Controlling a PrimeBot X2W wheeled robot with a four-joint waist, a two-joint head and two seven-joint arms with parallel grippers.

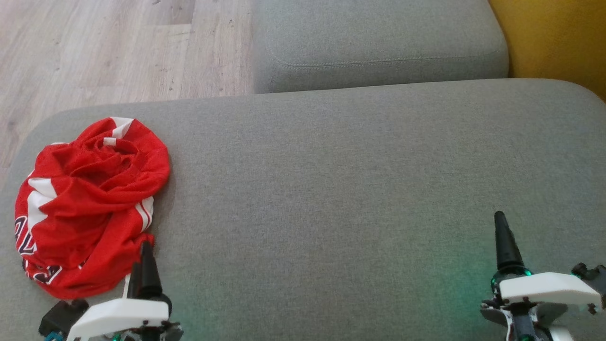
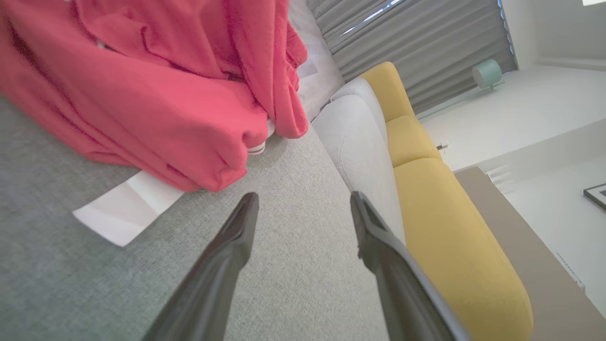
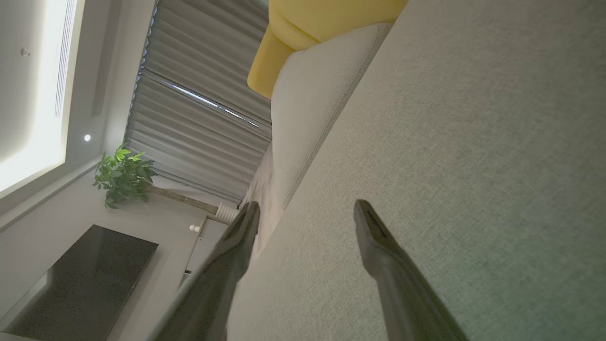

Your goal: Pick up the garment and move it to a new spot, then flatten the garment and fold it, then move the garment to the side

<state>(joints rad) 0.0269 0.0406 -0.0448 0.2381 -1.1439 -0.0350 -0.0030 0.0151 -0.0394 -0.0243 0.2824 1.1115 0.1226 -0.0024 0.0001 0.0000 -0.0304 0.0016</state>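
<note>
The garment (image 1: 90, 203) is a red jersey with white stripes and dark lettering, lying crumpled in a heap at the left end of the grey cushion (image 1: 331, 189). My left gripper (image 1: 144, 255) stands open just at the heap's near right edge, nothing between its fingers. Seen from the left wrist, the red garment (image 2: 156, 90) lies just ahead and left of the open left gripper (image 2: 303, 201), with a white tag (image 2: 125, 210) sticking out below it. My right gripper (image 1: 502, 227) is far to the right, over bare cushion, open and empty (image 3: 307, 208).
A second grey cushion (image 1: 378, 42) lies beyond the first. A yellow sofa part (image 1: 554, 38) is at the far right. Wooden floor (image 1: 104, 47) lies beyond the cushion's left edge. Wide bare cushion stretches between the grippers.
</note>
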